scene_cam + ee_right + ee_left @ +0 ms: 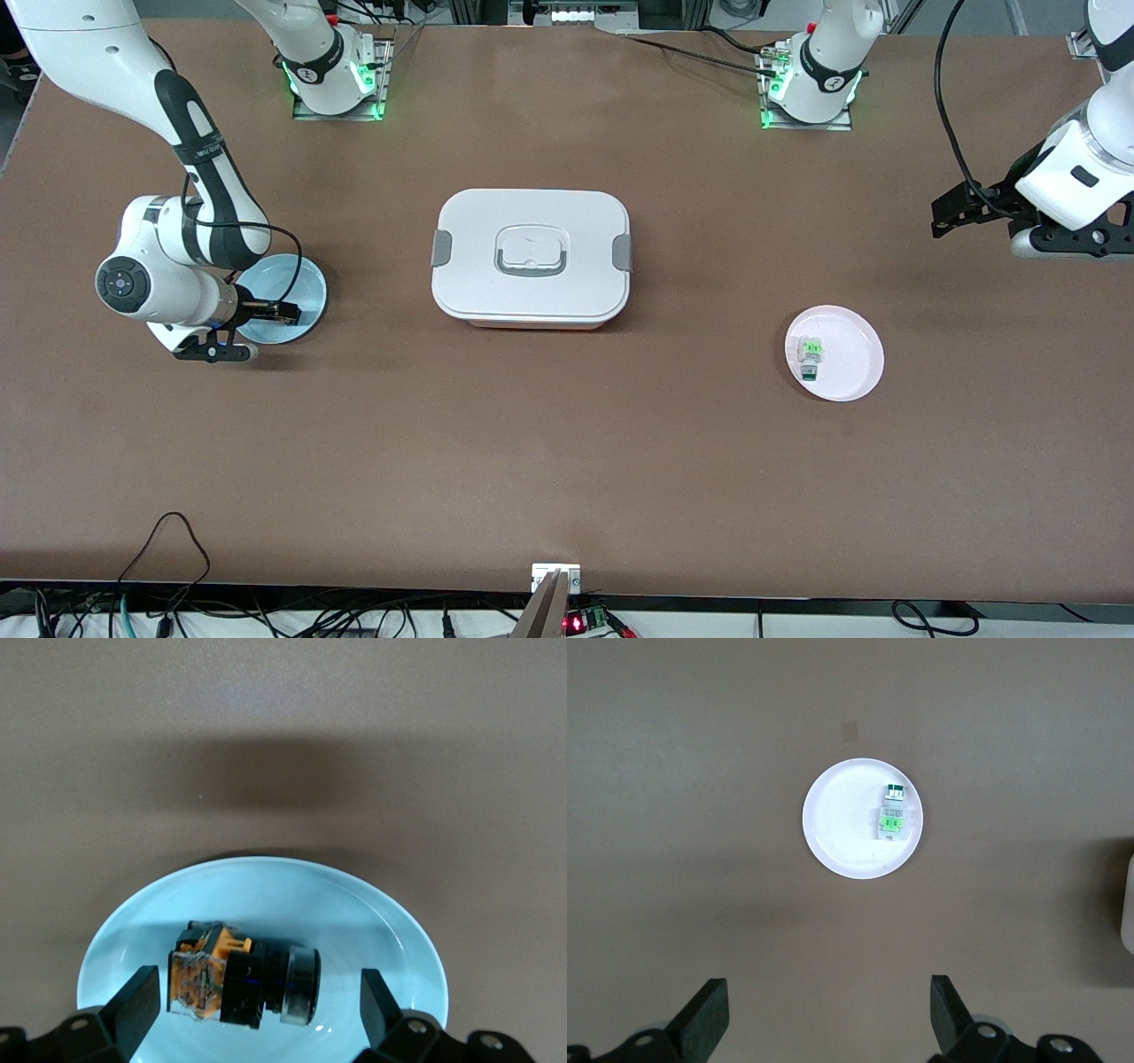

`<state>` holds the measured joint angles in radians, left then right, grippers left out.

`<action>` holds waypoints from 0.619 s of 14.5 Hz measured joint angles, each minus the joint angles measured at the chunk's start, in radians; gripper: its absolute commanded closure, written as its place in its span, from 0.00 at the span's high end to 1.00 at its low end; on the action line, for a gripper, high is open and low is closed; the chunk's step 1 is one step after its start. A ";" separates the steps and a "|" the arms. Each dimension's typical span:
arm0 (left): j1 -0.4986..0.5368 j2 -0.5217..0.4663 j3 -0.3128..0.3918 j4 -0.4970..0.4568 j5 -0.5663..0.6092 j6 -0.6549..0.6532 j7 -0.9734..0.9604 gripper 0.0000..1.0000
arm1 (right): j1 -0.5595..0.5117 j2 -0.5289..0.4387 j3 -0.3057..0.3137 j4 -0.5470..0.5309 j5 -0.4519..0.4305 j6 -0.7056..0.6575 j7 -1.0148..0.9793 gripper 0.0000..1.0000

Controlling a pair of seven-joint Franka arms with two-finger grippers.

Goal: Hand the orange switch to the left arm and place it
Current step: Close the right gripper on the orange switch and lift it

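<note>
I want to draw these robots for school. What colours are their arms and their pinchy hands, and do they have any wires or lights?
Both arms are smooth, rounded white tubes with black bands at the joints. The right arm has a thin black cable looping off it; another black cable runs along the left arm. Each base glows green. The left gripper and right gripper are black, with two flat, squared fingers.

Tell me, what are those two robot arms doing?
The right end effector hangs open over the light blue round plate, its fingers either side of the tiny black-and-orange switch lying there, not yet gripped. The left end effector waits, open, above the table's end near the pink round plate holding the small green-and-white component. The large white latched box sits between the plates.
</note>
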<state>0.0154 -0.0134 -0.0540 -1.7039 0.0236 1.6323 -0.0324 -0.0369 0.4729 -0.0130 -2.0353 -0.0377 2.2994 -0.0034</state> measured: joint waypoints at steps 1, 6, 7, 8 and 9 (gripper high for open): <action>0.000 0.000 0.000 0.000 0.000 0.000 0.000 1.00 | 0.000 0.007 0.000 0.000 0.000 0.004 0.000 1.00; 0.000 0.000 0.000 0.000 0.000 0.000 0.000 1.00 | 0.000 0.035 0.001 -0.001 0.000 0.023 0.000 0.99; 0.000 0.000 0.000 0.000 0.000 0.000 0.000 1.00 | 0.000 0.037 0.001 -0.001 0.000 0.024 0.000 0.93; 0.000 0.000 0.000 0.000 0.000 0.000 0.000 1.00 | 0.000 0.038 0.001 -0.001 0.000 0.024 0.000 0.75; 0.000 0.000 0.000 0.000 0.000 0.000 0.000 1.00 | 0.000 0.038 0.001 -0.001 0.000 0.024 0.000 0.56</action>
<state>0.0154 -0.0130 -0.0540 -1.7037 0.0236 1.6323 -0.0324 -0.0367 0.5106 -0.0120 -2.0366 -0.0376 2.3237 -0.0034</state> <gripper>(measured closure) 0.000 0.022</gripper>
